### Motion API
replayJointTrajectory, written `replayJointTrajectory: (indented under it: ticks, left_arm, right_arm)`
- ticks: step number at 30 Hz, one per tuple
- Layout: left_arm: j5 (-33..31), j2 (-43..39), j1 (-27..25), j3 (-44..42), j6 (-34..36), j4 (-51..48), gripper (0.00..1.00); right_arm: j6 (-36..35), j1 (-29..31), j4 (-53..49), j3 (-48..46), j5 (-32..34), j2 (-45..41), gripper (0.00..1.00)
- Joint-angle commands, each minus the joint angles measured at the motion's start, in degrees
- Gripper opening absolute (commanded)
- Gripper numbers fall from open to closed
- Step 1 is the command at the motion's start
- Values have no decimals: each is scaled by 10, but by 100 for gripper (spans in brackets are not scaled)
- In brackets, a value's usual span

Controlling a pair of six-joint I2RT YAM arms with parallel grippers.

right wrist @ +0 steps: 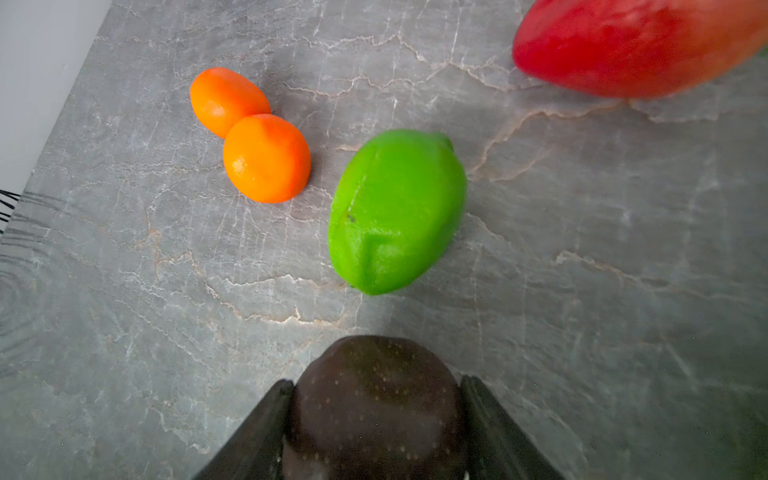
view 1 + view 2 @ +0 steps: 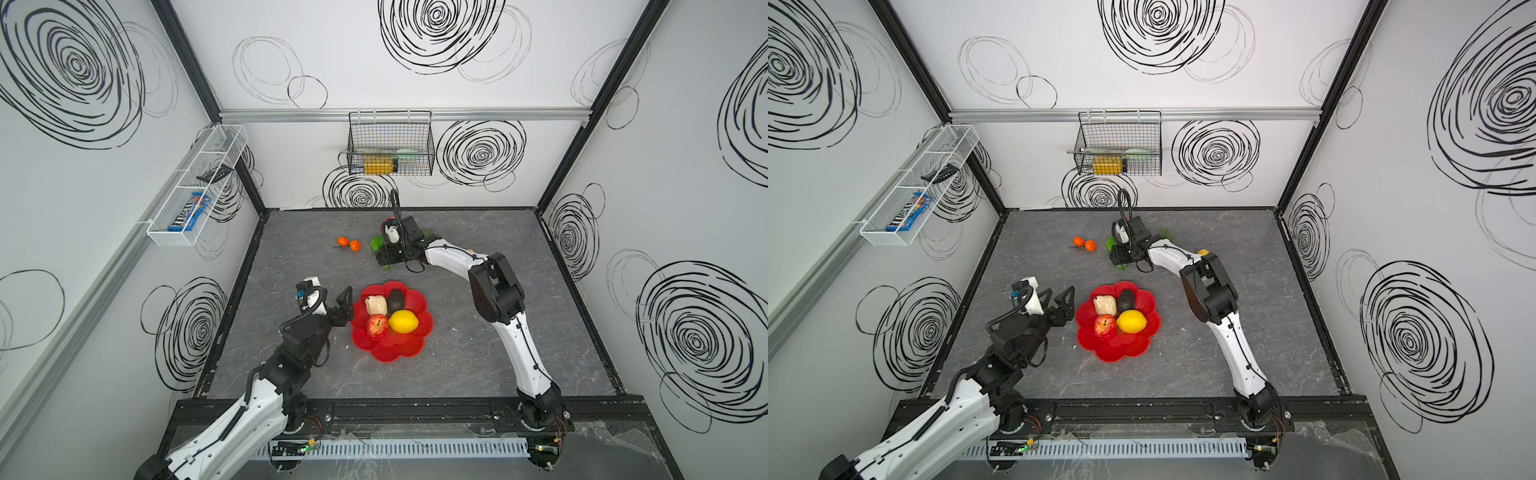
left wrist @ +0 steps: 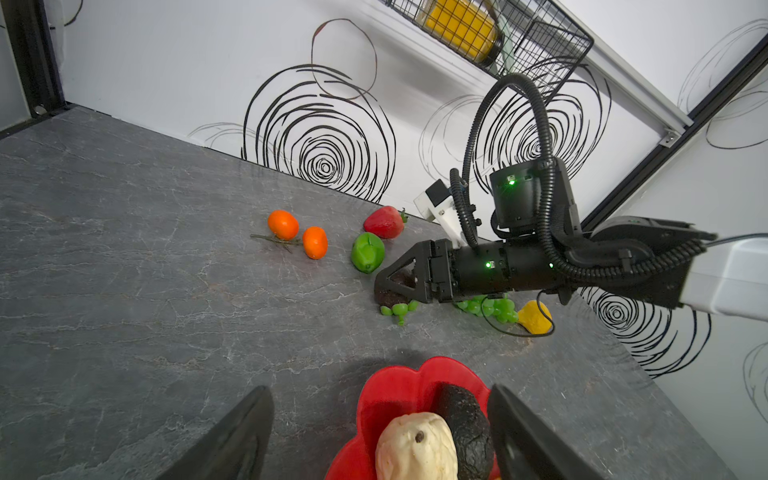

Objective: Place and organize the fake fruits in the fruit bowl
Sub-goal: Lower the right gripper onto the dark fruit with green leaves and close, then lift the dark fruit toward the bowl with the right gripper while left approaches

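The red scalloped fruit bowl sits mid-table and holds a cream lumpy piece, a dark avocado, a red apple and a yellow lemon. My left gripper hangs open at the bowl's left rim, its fingers clear of the cream piece. Farther back, my right gripper is shut on a dark mangosteen on the table. Two oranges, a lime, a strawberry, green grapes and a yellow pear lie around it.
A black wire basket with a yellow bottle hangs on the back wall. A white mesh tray is fixed to the left wall. Patterned walls close the table on three sides.
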Motion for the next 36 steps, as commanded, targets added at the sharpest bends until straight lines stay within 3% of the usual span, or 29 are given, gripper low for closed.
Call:
replayJointTrajectory:
  ticks: [1, 11, 16, 23, 30, 36]
  left_arm:
    - [23, 7, 5, -1, 0, 50, 84]
    - [149, 59, 2, -23, 8, 198, 81]
    - [226, 141, -16, 19, -14, 264, 76]
    - [180, 246, -148, 85, 54, 355, 75]
    - [232, 358, -172, 126, 14, 438, 59]
    - [235, 397, -192, 134, 20, 457, 47]
  right_arm:
    - [60, -11, 49, -64, -21, -98, 57]
    - [186, -56, 214, -303, -26, -314, 56]
    - [340, -84, 344, -481, -51, -455, 56]
    - [508, -60, 464, -683, 11, -632, 56]
    - [588, -2, 486, -764, 58, -720, 57]
    - [619, 26, 488, -803, 93, -757, 57]
